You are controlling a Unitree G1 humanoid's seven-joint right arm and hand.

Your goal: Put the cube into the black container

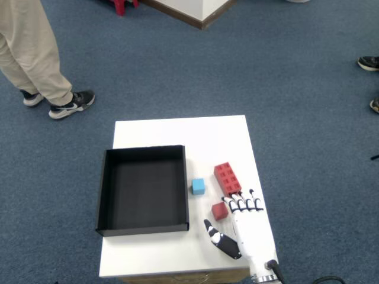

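On the white table (pixel 177 133) stands a black container (pixel 143 188), open at the top with nothing inside. A small red cube (pixel 219 210) lies right of its front right corner. My right hand (pixel 247 228) is white with black fingertips, flat and open, just right of and mostly nearer me than the red cube. Its fingertips (pixel 241 204) reach beside the cube and touch the near end of the red brick (pixel 227 178). The thumb (pixel 220 239) points left, below the cube. Between the container and the red brick sits a small blue cube (pixel 198 186).
A person's legs and sneakers (pixel 71 103) stand on the blue carpet at the far left. Another shoe (pixel 368 63) shows at the right edge. The table's right edge runs just right of my hand.
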